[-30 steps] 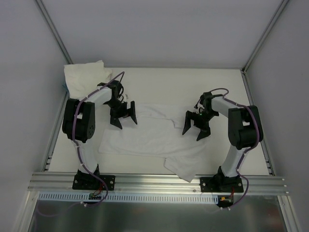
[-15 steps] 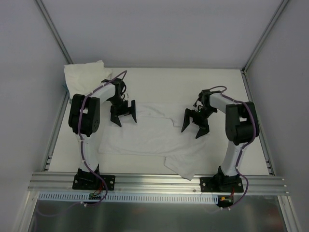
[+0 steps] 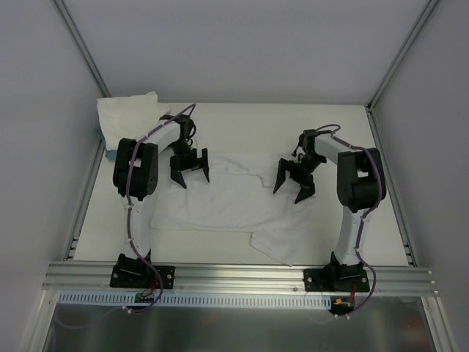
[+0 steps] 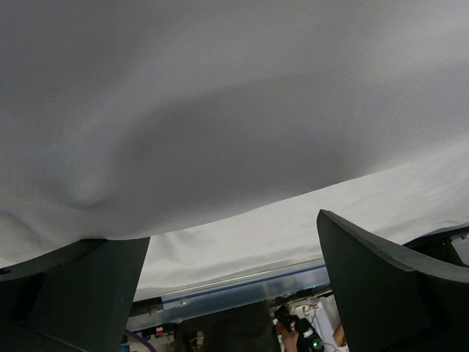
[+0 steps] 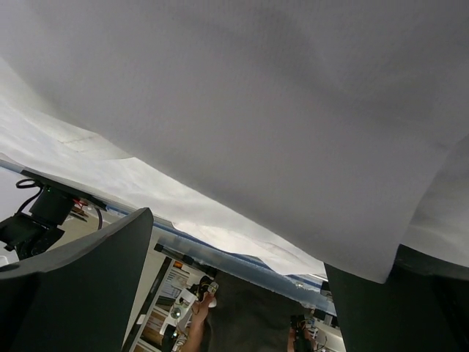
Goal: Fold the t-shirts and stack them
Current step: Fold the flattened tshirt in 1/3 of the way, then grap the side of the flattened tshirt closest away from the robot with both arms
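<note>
Top view: a plain white cloth t-shirt [image 3: 220, 202] lies spread on the desk [image 3: 242, 128] under the left fingers [image 3: 178, 174] and right fingers [image 3: 305, 191], all wide apart. A folded white pile [image 3: 130, 116], probably shirts, sits far-left. The 2 wrist views add its weave close up.

The table [image 3: 293, 125] carries one spread t-shirt [image 3: 227, 205] at its middle, one white cloth pile [image 3: 130, 114] in its far left corner, layers uncountable, and two grippers: left gripper [image 3: 193, 181], right gripper [image 3: 288, 196].
</note>
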Motion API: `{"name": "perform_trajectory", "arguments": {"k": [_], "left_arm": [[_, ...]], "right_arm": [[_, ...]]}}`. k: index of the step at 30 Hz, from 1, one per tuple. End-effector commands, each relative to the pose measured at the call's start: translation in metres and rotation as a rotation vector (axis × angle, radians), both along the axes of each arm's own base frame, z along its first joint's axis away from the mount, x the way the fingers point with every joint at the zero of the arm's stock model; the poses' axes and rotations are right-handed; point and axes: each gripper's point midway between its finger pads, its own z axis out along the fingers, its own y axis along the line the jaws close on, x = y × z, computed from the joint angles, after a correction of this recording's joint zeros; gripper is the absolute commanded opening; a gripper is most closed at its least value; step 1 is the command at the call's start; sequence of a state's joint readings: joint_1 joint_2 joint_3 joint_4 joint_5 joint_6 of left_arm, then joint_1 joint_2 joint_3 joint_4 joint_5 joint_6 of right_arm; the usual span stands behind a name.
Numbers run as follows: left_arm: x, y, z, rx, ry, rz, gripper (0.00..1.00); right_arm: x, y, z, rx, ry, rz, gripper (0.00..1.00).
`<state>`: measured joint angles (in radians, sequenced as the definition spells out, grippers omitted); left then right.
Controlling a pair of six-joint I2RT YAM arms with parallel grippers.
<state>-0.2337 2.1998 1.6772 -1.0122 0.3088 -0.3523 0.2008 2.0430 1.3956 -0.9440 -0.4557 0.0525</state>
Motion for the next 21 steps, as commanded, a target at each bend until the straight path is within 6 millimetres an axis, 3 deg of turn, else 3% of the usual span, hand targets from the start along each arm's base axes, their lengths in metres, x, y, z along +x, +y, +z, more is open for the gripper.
{"name": "perform_trajectory", "arguments": {"k": [1, 13, 21], "left_arm": [[0.014, -0.01, -0.006, 0.008, -0.018, -0.004, 0.99], [0.059, -0.022, -0.018, 0.013, -0.07, 0.022, 0.98], [0.085, -0.025, -0.012, 0.019, -0.137, 0.032, 0.99]], "right_arm": [[0.026, -0.001, -0.011, -0.029, -0.078, 0.013, 1.0], [0.071, -0.016, -0.016, -0.021, -0.114, -0.108, 0.99], [0.095, -0.025, -0.005, -0.034, -0.157, -0.118, 1.0]]}}
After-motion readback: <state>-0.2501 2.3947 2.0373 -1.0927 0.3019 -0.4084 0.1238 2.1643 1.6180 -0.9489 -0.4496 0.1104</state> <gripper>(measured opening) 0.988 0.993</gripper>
